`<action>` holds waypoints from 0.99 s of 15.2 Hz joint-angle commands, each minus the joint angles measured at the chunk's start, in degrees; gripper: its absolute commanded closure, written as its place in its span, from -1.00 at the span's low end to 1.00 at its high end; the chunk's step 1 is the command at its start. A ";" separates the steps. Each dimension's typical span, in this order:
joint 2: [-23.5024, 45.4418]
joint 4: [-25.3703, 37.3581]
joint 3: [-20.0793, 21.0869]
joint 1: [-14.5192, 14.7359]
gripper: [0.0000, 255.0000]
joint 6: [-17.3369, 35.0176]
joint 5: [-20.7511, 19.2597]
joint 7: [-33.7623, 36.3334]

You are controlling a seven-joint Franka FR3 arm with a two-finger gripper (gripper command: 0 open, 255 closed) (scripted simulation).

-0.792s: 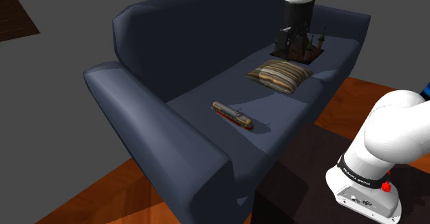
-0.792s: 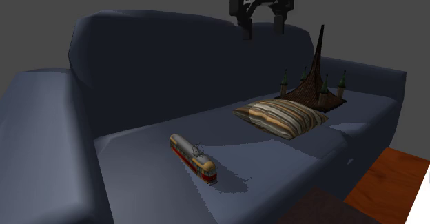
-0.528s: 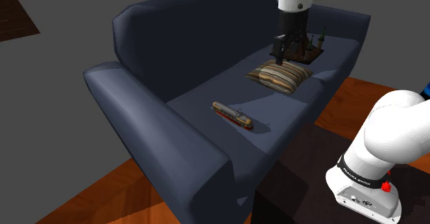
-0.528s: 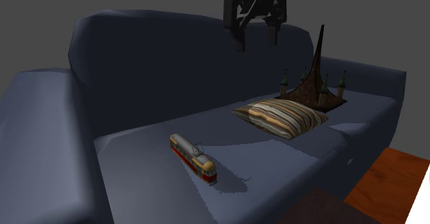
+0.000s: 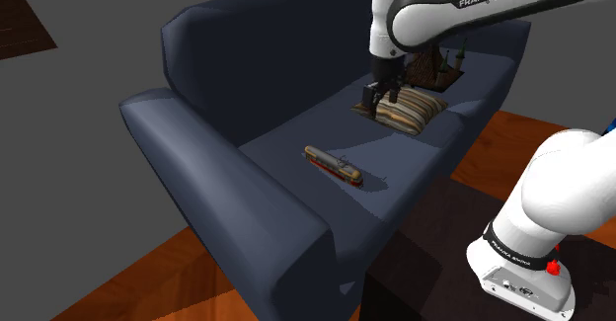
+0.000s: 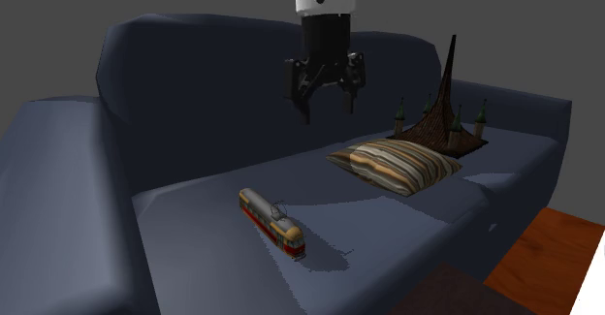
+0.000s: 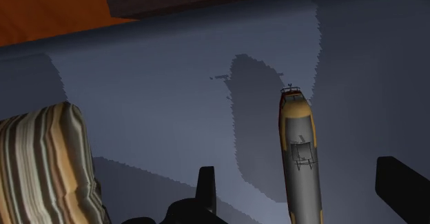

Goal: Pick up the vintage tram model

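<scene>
The tram model [image 5: 333, 166] is a long grey-roofed car with red and yellow sides, lying on the dark blue sofa seat [image 5: 286, 131]. It also lies on the seat in the second exterior view [image 6: 271, 223]. My gripper [image 5: 377, 102] hangs open in the air above the seat, beside the striped pillow and well above the tram. In the second exterior view the gripper [image 6: 328, 110] points down, up and to the right of the tram. In the wrist view the tram [image 7: 300, 154] lies lengthwise between the spread fingers [image 7: 205, 185], far below them and untouched.
A striped pillow [image 5: 400, 107] lies on the seat just past the gripper. Behind it stands a dark spired model [image 6: 441, 119]. The sofa's backrest [image 6: 223, 80] and thick armrest [image 5: 237, 205] bound the seat. A dark low table [image 5: 434, 240] and wooden floor [image 5: 513, 141] lie in front.
The gripper has come down and moved to the shoulder view's left, from above the spired model to beside the pillow, nearer the tram. Its fingers stayed open. The tram has not moved.
</scene>
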 commanded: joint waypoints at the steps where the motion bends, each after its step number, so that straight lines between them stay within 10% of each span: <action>1: 3.15 -1.02 0.21 0.05 -1.00 4.56 0.34 0.90; 15: 31.47 3.51 1.57 0.29 -1.00 30.35 1.06 6.28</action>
